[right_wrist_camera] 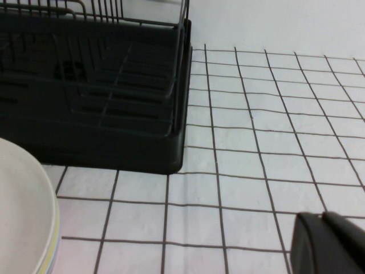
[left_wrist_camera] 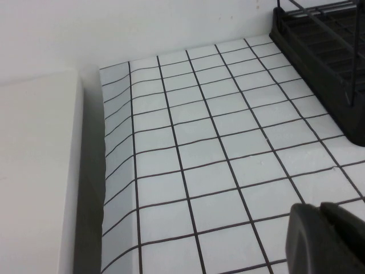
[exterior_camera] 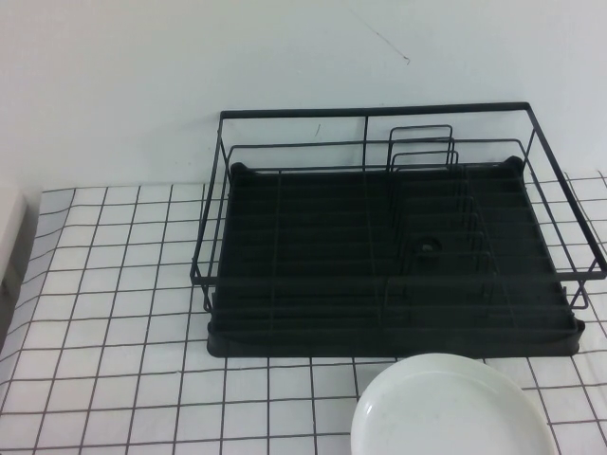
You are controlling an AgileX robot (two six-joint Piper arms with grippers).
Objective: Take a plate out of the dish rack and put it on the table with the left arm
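Observation:
The off-white plate (exterior_camera: 453,408) lies flat on the tiled table (exterior_camera: 114,284), just in front of the dish rack (exterior_camera: 370,112). No plates show in the rack. Neither arm shows in the high view. My left gripper (left_wrist_camera: 319,208) is shut and empty, low over bare tiles to the left of the rack (left_wrist_camera: 319,51). My right gripper (right_wrist_camera: 324,217) is shut and empty over tiles to the right of the rack (right_wrist_camera: 102,85). The plate's edge (right_wrist_camera: 23,217) shows in the right wrist view, with a pale green-yellow rim beneath it.
A white block (left_wrist_camera: 34,171) stands along the table's left edge, also at the left border of the high view (exterior_camera: 8,237). A white wall runs behind the rack. Bare tiles lie left of the rack and front left.

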